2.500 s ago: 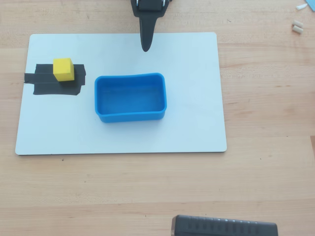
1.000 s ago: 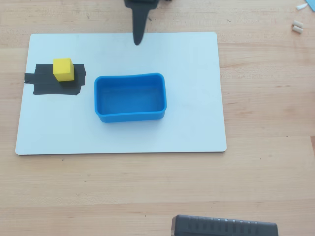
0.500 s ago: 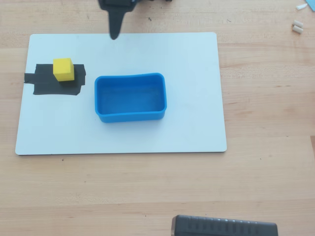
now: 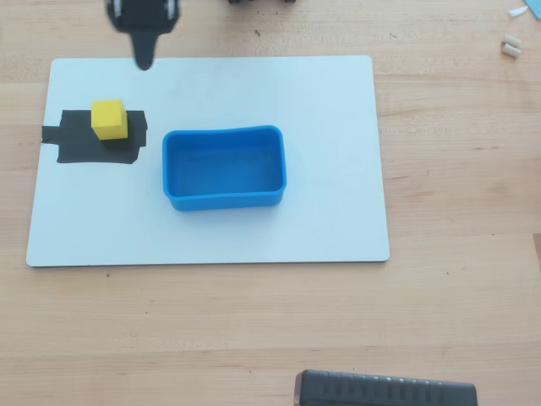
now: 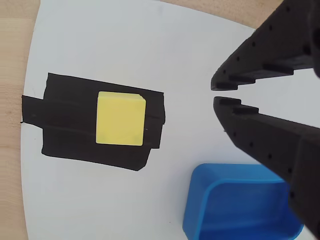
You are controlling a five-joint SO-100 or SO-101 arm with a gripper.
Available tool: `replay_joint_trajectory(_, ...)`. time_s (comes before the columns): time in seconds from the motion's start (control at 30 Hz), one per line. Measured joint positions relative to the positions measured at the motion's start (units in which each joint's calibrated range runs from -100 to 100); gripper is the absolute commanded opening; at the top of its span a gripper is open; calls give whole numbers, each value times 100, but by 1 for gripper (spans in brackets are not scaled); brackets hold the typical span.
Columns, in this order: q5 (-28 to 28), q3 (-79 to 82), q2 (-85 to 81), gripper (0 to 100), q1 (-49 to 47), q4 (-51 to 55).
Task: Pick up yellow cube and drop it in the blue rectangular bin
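The yellow cube (image 4: 109,119) sits on a black tape patch (image 4: 84,148) at the left of a white board (image 4: 321,101). In the wrist view the cube (image 5: 121,118) lies at centre left on the tape (image 5: 70,125). The blue rectangular bin (image 4: 224,167) stands empty in the middle of the board, right of the cube; one corner of the bin (image 5: 235,205) shows at the bottom of the wrist view. My gripper (image 4: 145,57) hangs over the board's far edge, beyond the cube and apart from it. In the wrist view the gripper (image 5: 214,93) has its fingertips almost touching, with nothing between them.
The white board lies on a wooden table (image 4: 456,169). A dark grey ribbed object (image 4: 385,390) sits at the table's near edge. Small white bits (image 4: 510,46) lie at the far right corner.
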Motion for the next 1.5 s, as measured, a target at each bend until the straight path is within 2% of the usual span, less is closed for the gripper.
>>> replay_joint_trajectory(0.23, 181, -1022, 1190, 0, 397, 0)
replay_joint_trajectory(0.53, 215, -1403, 1935, 1, 532, -177)
replay_joint_trajectory(0.7, 215, -1593, 2264, 18, 580, -239)
replay_joint_trajectory(0.83, 215, -1593, 2281, 21, 707, -318)
replay_joint_trajectory(0.87, 215, -1593, 2281, 27, 699, -318)
replay_joint_trajectory(0.9, 215, -1593, 2290, 29, 691, -318)
replay_joint_trajectory(1.5, 215, -1904, 3187, 29, 572, -380)
